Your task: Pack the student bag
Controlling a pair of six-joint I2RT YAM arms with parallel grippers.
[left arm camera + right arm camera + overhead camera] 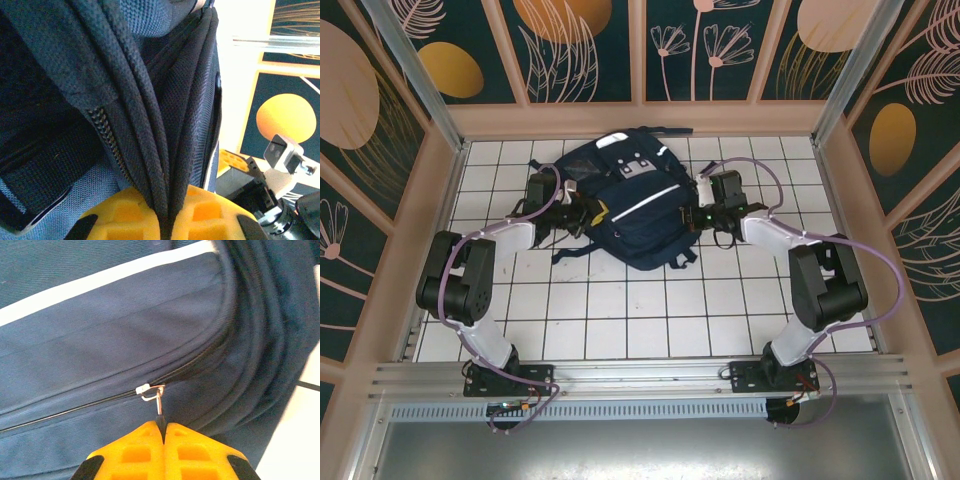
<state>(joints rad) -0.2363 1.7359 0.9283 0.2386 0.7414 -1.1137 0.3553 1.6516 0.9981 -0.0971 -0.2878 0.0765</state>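
Note:
The navy-blue student bag [630, 205] lies flat at the middle back of the white tiled table, white stripe across its front. My left gripper [588, 213] is at the bag's left side, shut on a fold of its dark piped edge [162, 175] beside an open zipper track [107, 137]. My right gripper [688, 215] is at the bag's right side, shut on the zipper pull [160, 412]. The silver slider [148, 389] sits on the zipper line [75, 407], closed to its left and gaping to its right.
Dark straps [575, 250] trail from the bag onto the tiles at the front left and front right. Wooden walls with dark floral panels [580, 50] close in the back and sides. Bare tiles [630, 320] lie between the bag and the arm bases.

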